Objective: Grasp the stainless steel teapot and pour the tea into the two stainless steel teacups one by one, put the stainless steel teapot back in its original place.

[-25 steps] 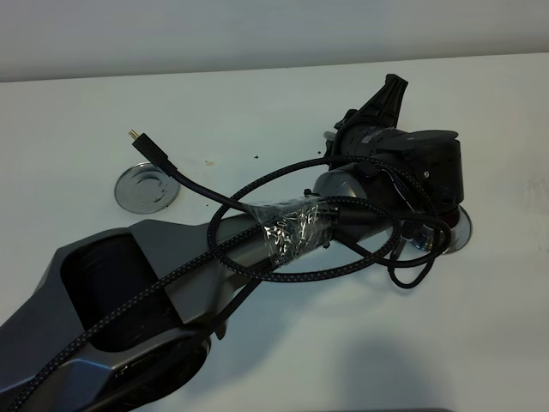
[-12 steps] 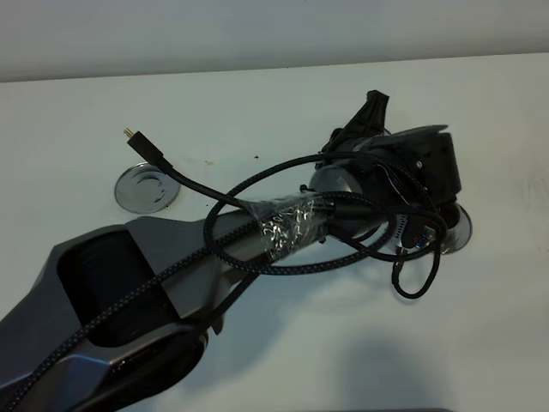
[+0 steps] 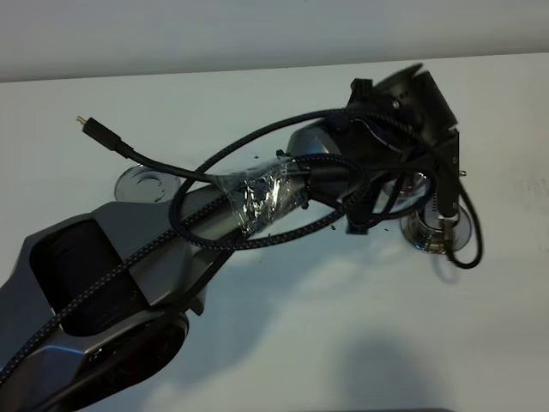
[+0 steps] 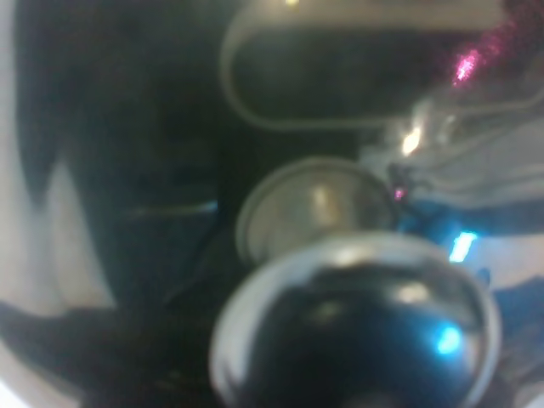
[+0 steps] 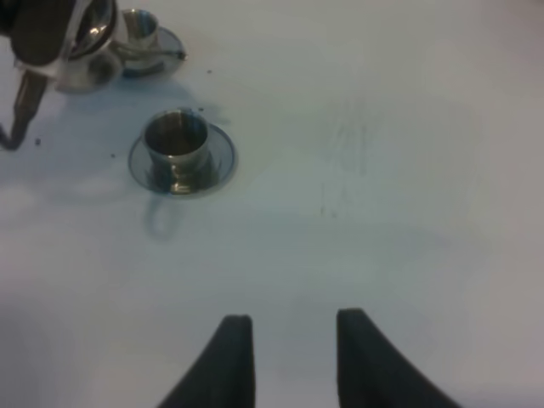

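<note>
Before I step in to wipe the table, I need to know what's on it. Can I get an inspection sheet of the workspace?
Surface: white table, a few dark specks.
Job's things: stainless steel teapot off its coaster, held up beside the far teacup; near teacup on its saucer.
Clutter: nothing seen.
Pincers: left pincer shut on the teapot; right pincer slightly open, empty.
Cables: braided cable looped and taped along the left arm; loose plug sticking out.
Surroundings: pale wall behind the table.
</note>
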Controlling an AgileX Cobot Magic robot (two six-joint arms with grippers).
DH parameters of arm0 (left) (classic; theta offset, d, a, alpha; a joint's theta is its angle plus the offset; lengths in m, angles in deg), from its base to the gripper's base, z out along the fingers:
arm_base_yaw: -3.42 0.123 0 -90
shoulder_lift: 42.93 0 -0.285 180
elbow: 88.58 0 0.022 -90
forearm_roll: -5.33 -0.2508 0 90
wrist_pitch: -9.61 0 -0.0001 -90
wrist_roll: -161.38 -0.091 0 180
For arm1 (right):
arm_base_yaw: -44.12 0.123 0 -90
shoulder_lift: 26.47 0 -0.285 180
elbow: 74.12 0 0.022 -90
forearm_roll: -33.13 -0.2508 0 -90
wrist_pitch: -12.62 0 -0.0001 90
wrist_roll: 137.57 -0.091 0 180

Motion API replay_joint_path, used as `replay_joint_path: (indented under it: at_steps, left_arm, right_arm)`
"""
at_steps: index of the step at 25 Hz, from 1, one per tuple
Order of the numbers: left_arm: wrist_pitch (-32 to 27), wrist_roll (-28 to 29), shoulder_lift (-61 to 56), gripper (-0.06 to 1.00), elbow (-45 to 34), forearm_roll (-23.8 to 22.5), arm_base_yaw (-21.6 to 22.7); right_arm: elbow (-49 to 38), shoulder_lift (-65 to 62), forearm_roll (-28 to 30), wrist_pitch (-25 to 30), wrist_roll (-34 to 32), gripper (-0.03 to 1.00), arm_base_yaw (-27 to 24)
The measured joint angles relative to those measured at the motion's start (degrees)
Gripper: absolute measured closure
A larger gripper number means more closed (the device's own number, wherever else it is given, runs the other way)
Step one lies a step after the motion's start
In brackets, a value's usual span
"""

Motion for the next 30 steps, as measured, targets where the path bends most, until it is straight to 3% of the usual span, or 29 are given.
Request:
replay_joint_path:
  at_steps: [8,13,19,27,30]
  left_arm:
    - [-0.1,7.9,-0.7,0.72,1.9,15.3,2.1]
    - [-0.1,9.8,-0.7,0.72,1.9,24.2,4.6]
    - [-0.1,11.8,-3.2,0.72,-1.5,26.0,4.4]
    - [0.2,15.4,-9.1,0.72,-14.9,25.8,4.4]
    - [3.3,16.5,-9.8,0.72,-19.6,25.7,4.4]
  right_arm:
    - [0.0,0.0,0.0,0.0,0.0,0.73,0.0]
    - [0.0,0.0,-0.1,0.0,0.0,0.73,0.0]
    - [0.0,0.0,-0.1,0.0,0.0,0.73,0.0]
    - [0.0,0.0,-0.2,0.0,0.0,0.73,0.0]
    - [0.0,0.0,-0.2,0.0,0.0,0.73,0.0]
